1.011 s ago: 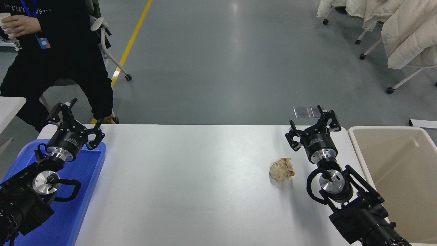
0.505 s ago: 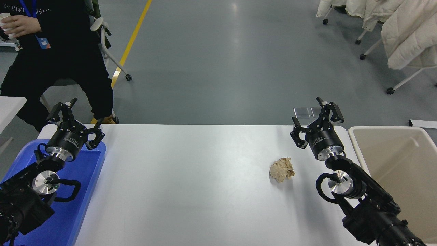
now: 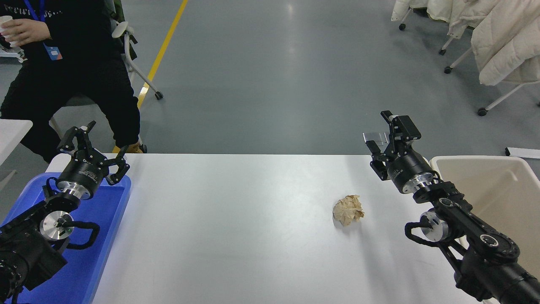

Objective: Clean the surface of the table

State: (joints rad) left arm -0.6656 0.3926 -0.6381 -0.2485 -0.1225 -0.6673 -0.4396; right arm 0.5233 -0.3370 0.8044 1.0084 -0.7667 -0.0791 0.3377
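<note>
The white table surface (image 3: 236, 219) spans the lower half of the head view. A crumpled ball of brown paper (image 3: 348, 210) lies on it right of centre. My right gripper (image 3: 386, 135) is open and empty, raised above the table's far right edge, up and to the right of the paper ball and apart from it. My left gripper (image 3: 95, 150) is open and empty, parked over the far end of the blue tray at the lower left.
A blue plastic tray (image 3: 105, 236) lies at the table's left end. A beige bin (image 3: 498, 198) stands off the table's right end. A person in black (image 3: 71, 63) sits at the far left, one hand holding a cup. Chairs with white coats (image 3: 502, 38) stand at the far right.
My right gripper has risen and swung away from me and slightly right, its wrist turning, while the forearm moved right toward the bin. The paper ball and the left arm have not moved.
</note>
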